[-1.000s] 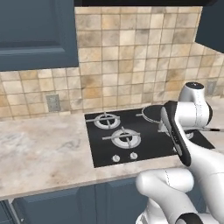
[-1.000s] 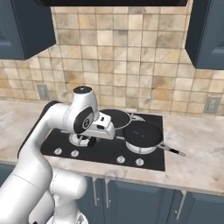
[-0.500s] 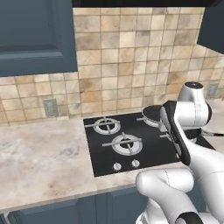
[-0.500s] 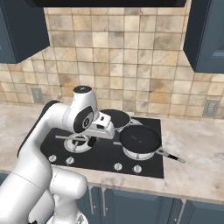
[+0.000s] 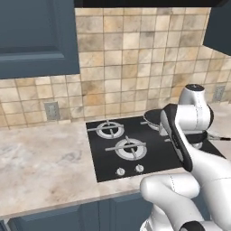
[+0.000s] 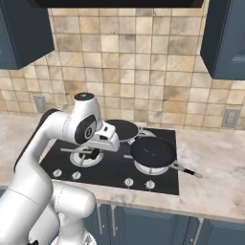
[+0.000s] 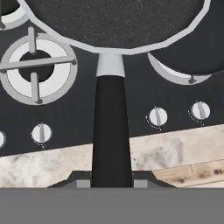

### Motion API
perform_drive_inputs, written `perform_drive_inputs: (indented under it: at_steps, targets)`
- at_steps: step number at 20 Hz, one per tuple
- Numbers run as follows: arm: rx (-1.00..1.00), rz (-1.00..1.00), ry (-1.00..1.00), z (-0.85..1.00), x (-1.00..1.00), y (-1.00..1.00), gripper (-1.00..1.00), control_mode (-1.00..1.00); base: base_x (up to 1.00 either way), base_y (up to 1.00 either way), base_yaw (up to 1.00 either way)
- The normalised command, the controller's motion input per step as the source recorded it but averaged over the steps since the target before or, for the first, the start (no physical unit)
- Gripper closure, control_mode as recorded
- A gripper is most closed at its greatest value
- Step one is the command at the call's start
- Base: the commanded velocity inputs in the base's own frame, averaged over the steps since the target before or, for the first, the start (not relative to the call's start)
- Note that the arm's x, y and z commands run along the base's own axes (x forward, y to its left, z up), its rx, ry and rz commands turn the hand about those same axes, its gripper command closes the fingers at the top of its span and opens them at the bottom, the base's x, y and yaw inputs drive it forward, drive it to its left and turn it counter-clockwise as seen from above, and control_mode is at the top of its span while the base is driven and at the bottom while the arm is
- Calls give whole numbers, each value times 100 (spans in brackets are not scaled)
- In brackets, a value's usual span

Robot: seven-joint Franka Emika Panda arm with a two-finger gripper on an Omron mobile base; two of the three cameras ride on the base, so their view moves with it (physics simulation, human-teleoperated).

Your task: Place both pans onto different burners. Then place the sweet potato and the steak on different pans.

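My gripper (image 7: 111, 181) is shut on the long black handle of one pan (image 7: 113, 22), which reaches away from me over the black cooktop (image 7: 131, 98). From the right base view that pan (image 6: 122, 129) hangs at a rear burner beside my gripper (image 6: 101, 147); whether it rests on the grate I cannot tell. The other pan (image 6: 153, 152) sits on the front right burner, its handle pointing right, and shows at the right in the hand view (image 7: 197, 57). A bare front burner (image 7: 37, 70) lies left of the held handle. The sweet potato and the steak are out of view.
White knobs (image 7: 157, 116) line the cooktop's front edge. Beige stone counter (image 5: 45, 162) runs left of the cooktop and also right of it (image 6: 215, 158). Two bare burners (image 5: 131, 148) lie at the left. A tiled wall and dark blue cabinets (image 5: 36, 40) stand behind.
Both base views have shifted a little, so the base has moved. The gripper keeps its hold on the pan handle, and the held pan has edged slightly left.
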Motion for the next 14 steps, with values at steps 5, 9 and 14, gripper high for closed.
perform_drive_inputs:
  at_steps: [5,9,14]
  targets:
    - [0,-12,0,0,0,73,100,-100,0,0,0]
    - [0,-19,0,0,0,71,100,-100,0,0,0]
    - [0,-24,0,0,0,70,100,-100,0,0,0]
